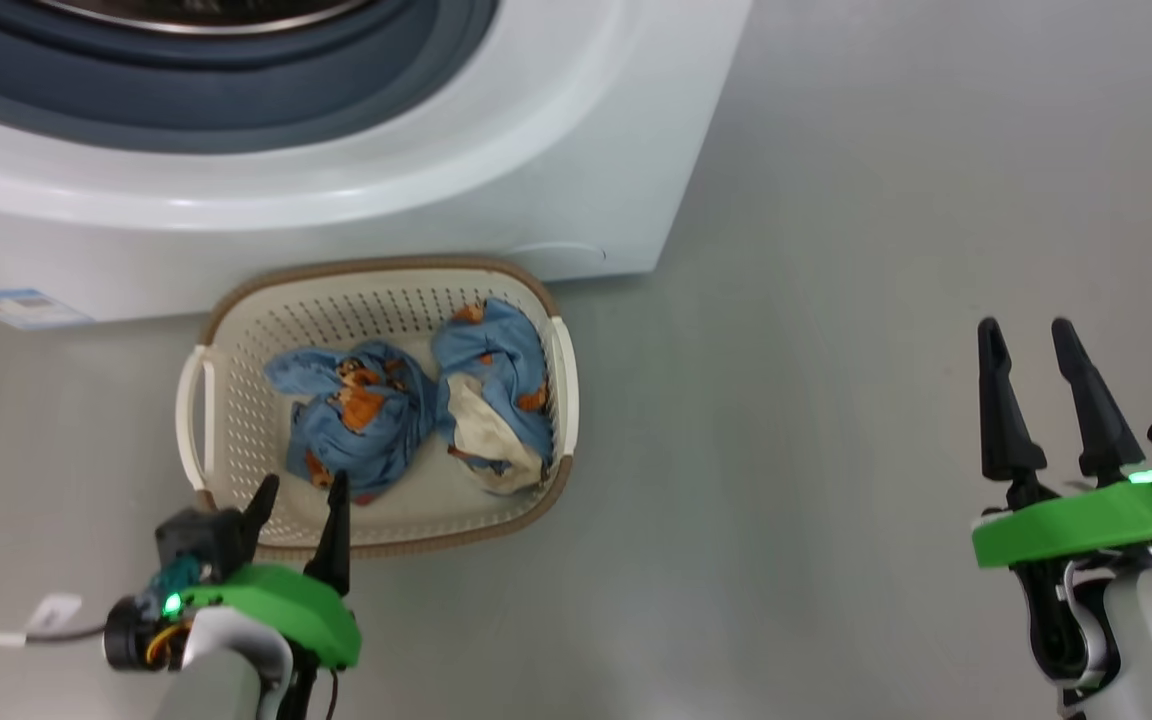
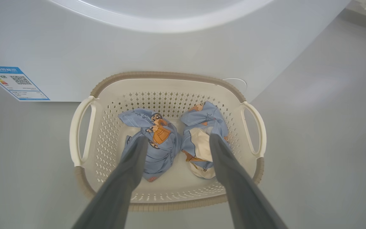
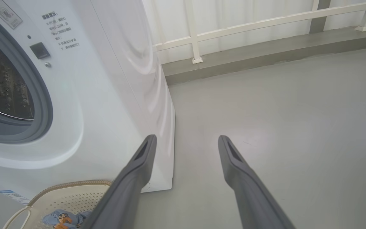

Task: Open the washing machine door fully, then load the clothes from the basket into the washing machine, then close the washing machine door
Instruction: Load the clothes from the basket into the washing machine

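On grey floor [image 1: 836,400], close up to the front of a big white boxy front-loading washing machine [image 1: 556,150], contact not certain: small cream perforated plastic basket with brown woven-look rim [image 1: 376,268] and white side handles [image 1: 191,410]. Inside it, side by side and touching, two light-blue fabric bundles of clothes with orange cartoon prints [image 1: 366,420], the right one showing a cream patch.

Left hand [image 1: 304,482] poised over the basket's near rim, long dark fingers spread wide, holding nothing; in its wrist view, one tip aimed at each bundle. Right hand [image 1: 1026,326] well apart over bare floor, fingers likewise parted and empty. Round opening with grey seal [image 3: 44,105] and steel perforated drum [image 3: 2,86] uncovered, so opening step judged done; loading not yet begun.

Likely trouble from here:
- Straddling both bundles and closing on the seam between them, gripping little or dragging both.
- Pinching only a loose fold, so cloth trails and snags on wall or rim.
- Clipping the near rim on descent and shoving the light basket.
- Cloth slipping free on the lift to the drum.

Room to move: basket walls close around the bundles, machine front rising directly behind, blue label sticker [image 1: 16,305] at its lower left corner. Wide open floor to the right, as far as a raised kerb [image 3: 265,54] and white railing [image 3: 265,22].
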### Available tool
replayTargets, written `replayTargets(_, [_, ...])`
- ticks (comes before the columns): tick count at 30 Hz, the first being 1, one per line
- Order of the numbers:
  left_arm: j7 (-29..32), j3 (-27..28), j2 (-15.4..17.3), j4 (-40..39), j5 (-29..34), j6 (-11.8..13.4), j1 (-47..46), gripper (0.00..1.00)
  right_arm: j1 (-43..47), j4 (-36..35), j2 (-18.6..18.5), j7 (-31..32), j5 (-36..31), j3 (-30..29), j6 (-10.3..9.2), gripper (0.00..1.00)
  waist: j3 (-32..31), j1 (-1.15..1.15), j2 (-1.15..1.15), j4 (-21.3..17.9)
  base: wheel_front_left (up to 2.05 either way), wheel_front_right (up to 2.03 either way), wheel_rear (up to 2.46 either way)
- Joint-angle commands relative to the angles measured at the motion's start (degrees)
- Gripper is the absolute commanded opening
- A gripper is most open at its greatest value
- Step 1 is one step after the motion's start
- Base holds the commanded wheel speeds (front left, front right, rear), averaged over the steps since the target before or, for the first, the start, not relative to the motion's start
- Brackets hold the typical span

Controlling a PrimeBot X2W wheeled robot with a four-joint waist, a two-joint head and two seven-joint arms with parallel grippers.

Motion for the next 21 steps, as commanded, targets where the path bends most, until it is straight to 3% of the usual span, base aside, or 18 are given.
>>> replayTargets(1, [-0.4, 1.0, 1.7, 0.9, -0.3, 0.0, -1.9, 1.0, -1.4, -1.7, -0.4, -0.7, 0.4, 1.1, 0.32, 1.0, 3.0, 0.0, 0.0, -0.7, 0.0, 0.0, 0.0])
replayTargets(14, [0.1, -4.7, 4.3, 15.7, -2.1, 0.0, -17.4, 1.0, -8.2, -3.4, 1.0, -0.7, 0.3, 2.3, 0.32, 1.0, 13.5, 0.0, 0.0, -2.9, 0.0, 0.0, 0.0])
replayTargets(21, [3.4, -6.7, 6.3, 20.8, -3.6, 0.0, -24.5, 1.0, -11.1, -4.5, 2.0, -0.7, 0.3, 3.0, 0.32, 1.0, 18.4, 0.0, 0.0, -3.9, 0.0, 0.0, 0.0])
